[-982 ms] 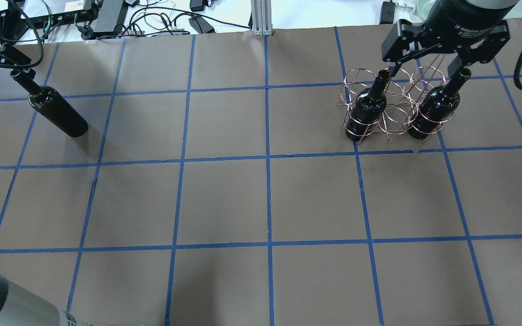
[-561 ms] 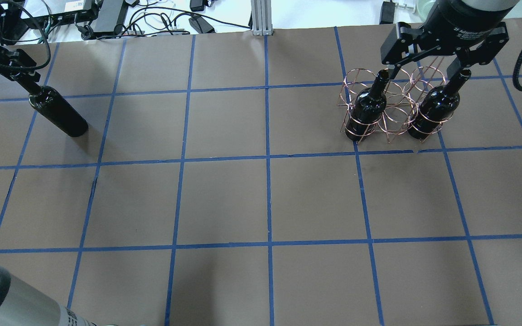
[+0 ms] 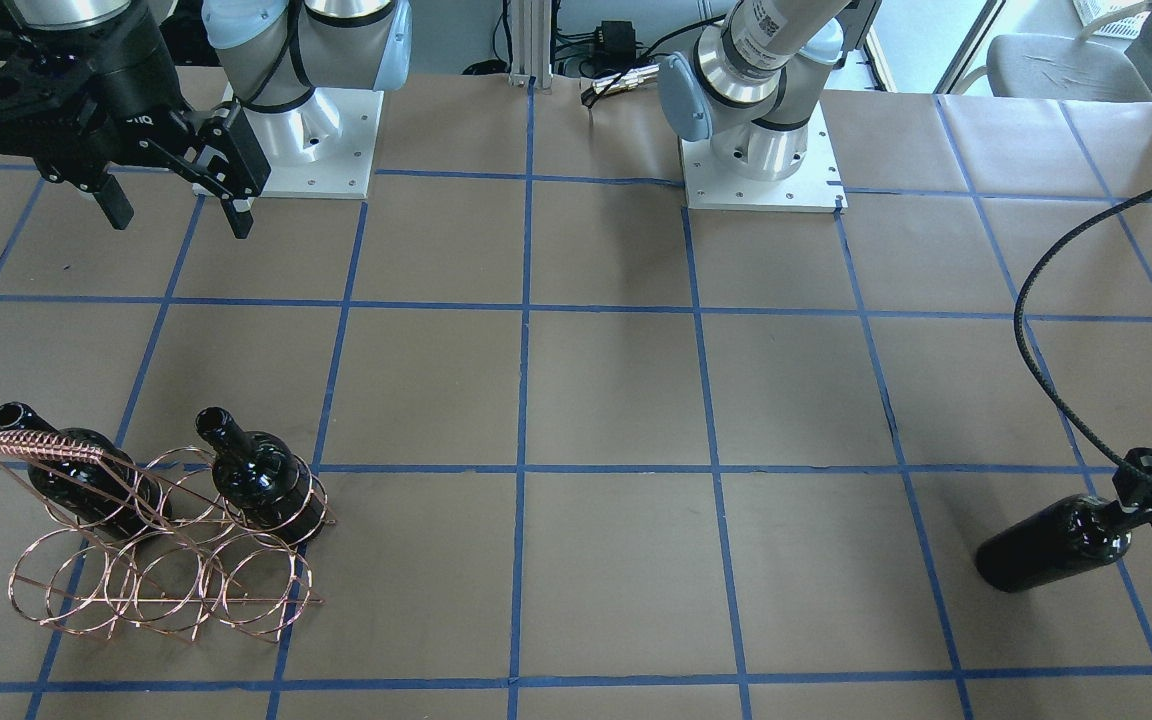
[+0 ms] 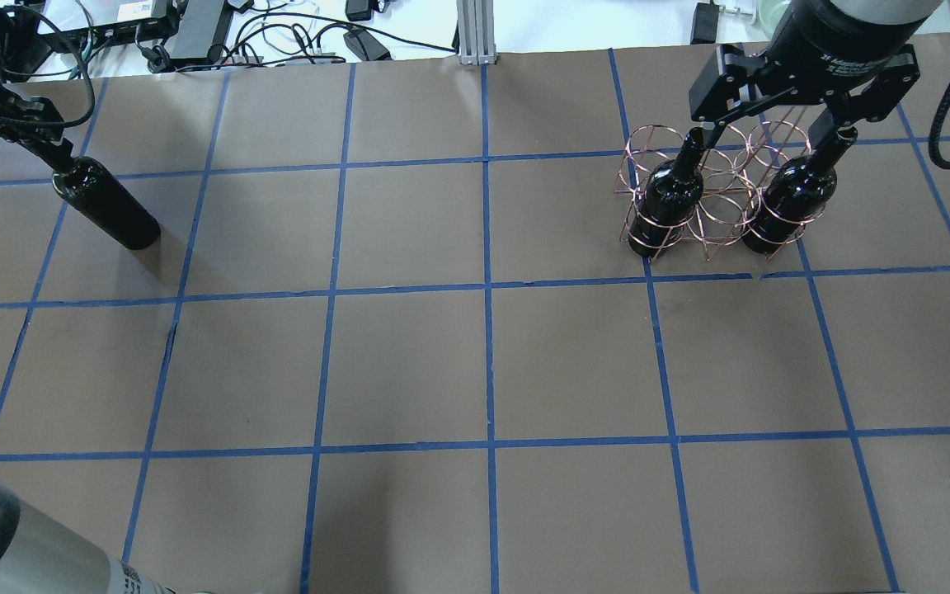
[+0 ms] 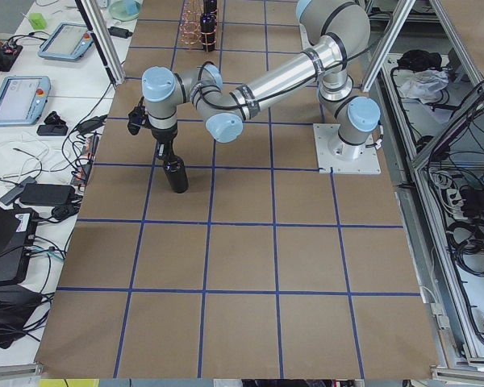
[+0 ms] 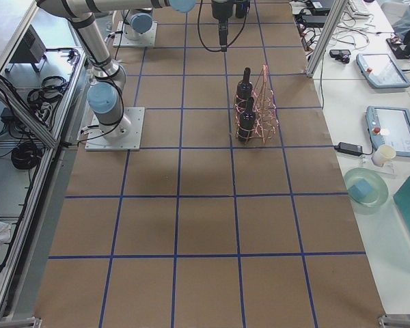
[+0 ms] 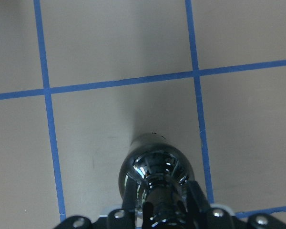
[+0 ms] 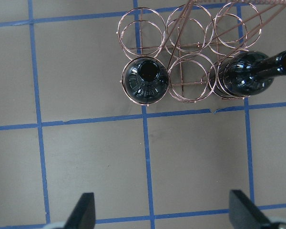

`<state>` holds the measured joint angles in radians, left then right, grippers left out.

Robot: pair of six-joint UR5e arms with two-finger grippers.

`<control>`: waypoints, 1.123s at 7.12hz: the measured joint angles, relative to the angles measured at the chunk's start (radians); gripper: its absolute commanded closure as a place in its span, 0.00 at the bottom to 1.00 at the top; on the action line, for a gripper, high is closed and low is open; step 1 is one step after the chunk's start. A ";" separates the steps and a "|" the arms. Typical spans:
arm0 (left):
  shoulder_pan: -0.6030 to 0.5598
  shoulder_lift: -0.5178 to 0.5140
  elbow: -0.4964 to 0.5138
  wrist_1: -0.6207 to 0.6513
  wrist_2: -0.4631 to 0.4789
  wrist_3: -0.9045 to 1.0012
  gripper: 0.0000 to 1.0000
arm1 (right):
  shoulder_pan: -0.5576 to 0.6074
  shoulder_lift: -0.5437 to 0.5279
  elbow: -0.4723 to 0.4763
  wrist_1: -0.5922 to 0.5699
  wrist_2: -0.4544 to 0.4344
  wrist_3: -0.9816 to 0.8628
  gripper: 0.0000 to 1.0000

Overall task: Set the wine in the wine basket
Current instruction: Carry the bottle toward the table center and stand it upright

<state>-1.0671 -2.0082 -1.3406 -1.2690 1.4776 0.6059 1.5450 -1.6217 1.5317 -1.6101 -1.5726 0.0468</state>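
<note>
Wine (image 4: 104,202) upright directly under left pincer (image 7: 162,210), whose fingers (image 7: 131,198) flank its neck; whether they clamp it cannot be told. Right pincer (image 3: 179,218) spread wide, released, high above the bench (image 4: 483,363); wine basket (image 3: 46,446) below and ahead of it, two other bottles (image 8: 145,81) in the nearer row's end rings. Broad bare bench between pincers.

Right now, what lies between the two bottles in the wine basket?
An empty ring of the wine basket, between one bottle and the other bottle, seen in the right wrist view.
</note>
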 measured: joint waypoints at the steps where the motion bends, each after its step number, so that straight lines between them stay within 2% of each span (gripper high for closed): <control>1: 0.000 0.000 0.000 -0.007 0.000 0.000 0.73 | 0.001 0.001 0.000 -0.004 0.003 0.005 0.00; 2: 0.001 0.000 0.000 -0.011 0.000 0.000 1.00 | 0.002 0.001 -0.001 -0.010 0.006 0.008 0.00; 6: -0.010 0.020 0.001 -0.041 0.003 -0.003 1.00 | 0.003 0.052 -0.068 -0.014 0.005 0.010 0.00; 8: -0.103 0.063 0.000 -0.044 0.004 -0.124 1.00 | 0.003 0.061 -0.078 -0.007 0.002 0.009 0.00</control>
<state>-1.1700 -1.9448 -1.3410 -1.3128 1.4814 0.4817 1.5477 -1.5603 1.4534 -1.6174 -1.5703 0.0558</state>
